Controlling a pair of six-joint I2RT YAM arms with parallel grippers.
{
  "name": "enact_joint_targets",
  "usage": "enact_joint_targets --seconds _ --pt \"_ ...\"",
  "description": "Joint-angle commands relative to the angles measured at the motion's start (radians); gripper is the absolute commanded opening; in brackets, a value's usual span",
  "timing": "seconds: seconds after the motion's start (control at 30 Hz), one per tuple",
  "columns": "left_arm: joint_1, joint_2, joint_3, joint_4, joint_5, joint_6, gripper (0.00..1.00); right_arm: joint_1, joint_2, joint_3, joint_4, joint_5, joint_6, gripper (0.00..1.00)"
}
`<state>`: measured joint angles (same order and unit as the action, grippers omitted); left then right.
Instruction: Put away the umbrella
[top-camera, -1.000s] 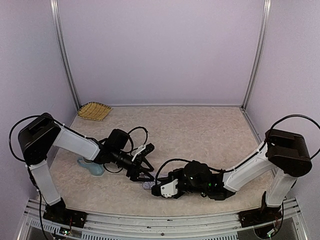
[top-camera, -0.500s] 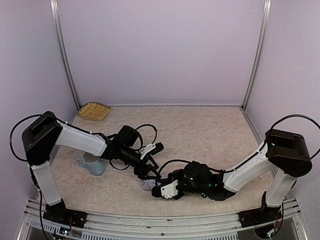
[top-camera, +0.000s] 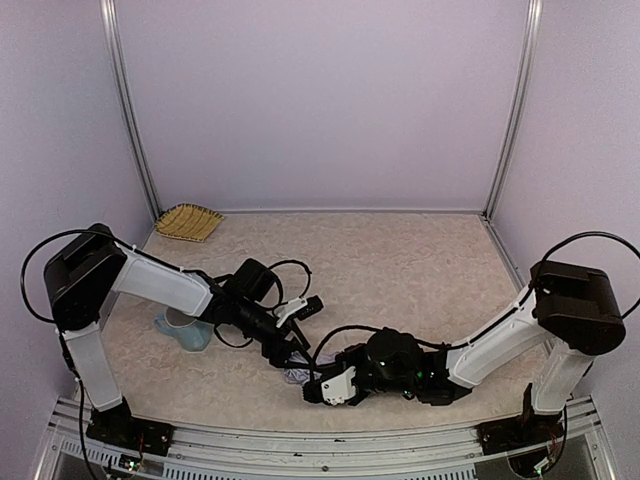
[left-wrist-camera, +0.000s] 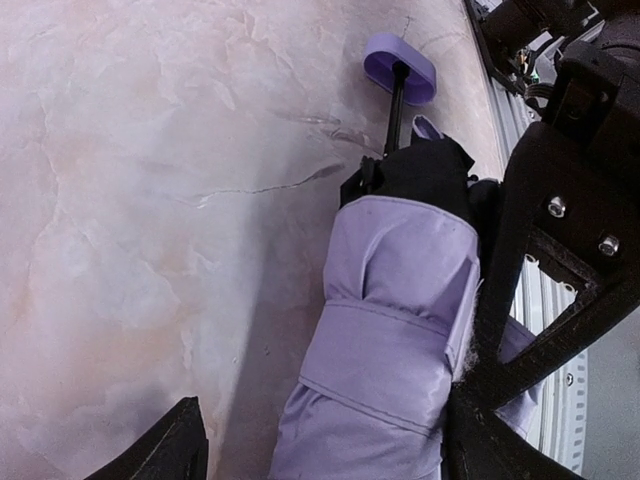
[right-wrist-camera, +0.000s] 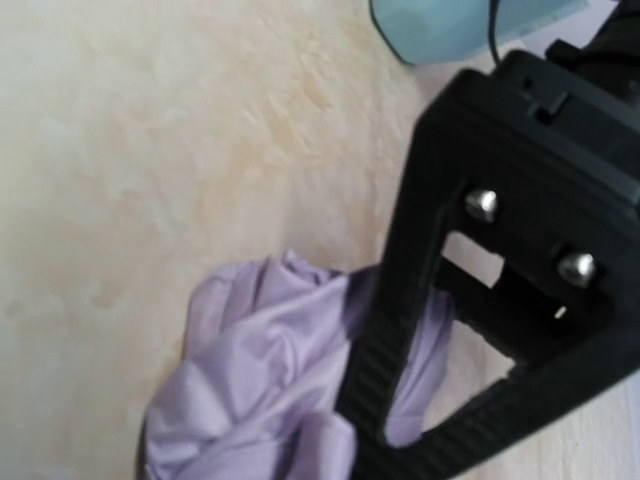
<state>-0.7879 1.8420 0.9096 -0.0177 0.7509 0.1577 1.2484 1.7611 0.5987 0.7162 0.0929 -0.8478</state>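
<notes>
Straddling the soft, crinkly pale-lavender compact umbrella (left-wrist-camera: 390, 330), left pincer (left-wrist-camera: 330, 440) wide; right pincer (top-camera: 312, 388) can't tell. I'd grab banded middle.

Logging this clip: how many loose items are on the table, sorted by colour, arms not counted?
Lavender: 1, the umbrella
Pale blue: 1, the mug
Straw yellow: 1, the woven tray
Total: 3
</notes>
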Motion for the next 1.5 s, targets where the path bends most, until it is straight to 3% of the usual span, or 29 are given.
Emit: enact_joint_targets --seconds 0.0,0.13,0.4,0.73,0.97,1.1,1.2,1.23,1.47 --pt "-0.038 0.051 0.000 -0.105 -0.031 0.016 0.77 -0.004 0.025 -0.032 -0.102 0.045 -0.017 0.06" --pt "-0.070 0.107 0.032 -0.179 -0.059 0.051 0.67 -0.003 0.033 -0.030 -0.089 0.066 -0.020 0.12" --pt "-0.055 0.183 0.072 -0.195 -0.111 -0.010 0.57 0.060 -0.017 -0.032 -0.136 0.131 -0.018 0.38" --pt "-0.059 0.209 0.095 -0.203 -0.132 0.005 0.57 0.184 -0.126 -0.021 -0.245 0.245 0.041 0.60" --pt "-0.059 0.202 0.092 -0.198 -0.134 0.012 0.58 0.195 -0.301 0.013 -0.397 0.224 0.175 0.68" --pt "-0.061 0.185 0.082 -0.193 -0.131 0.018 0.59 0.108 -0.422 0.047 -0.551 0.080 0.328 0.69" --pt "-0.061 0.174 0.075 -0.185 -0.133 0.020 0.60 -0.074 -0.481 0.049 -0.638 -0.258 0.506 0.69" --pt "-0.062 0.174 0.075 -0.186 -0.134 0.022 0.60 -0.119 -0.480 0.039 -0.637 -0.298 0.529 0.69" --pt "-0.066 0.180 0.077 -0.183 -0.137 0.024 0.60 -0.160 -0.340 0.091 -0.580 -0.239 0.500 0.71"
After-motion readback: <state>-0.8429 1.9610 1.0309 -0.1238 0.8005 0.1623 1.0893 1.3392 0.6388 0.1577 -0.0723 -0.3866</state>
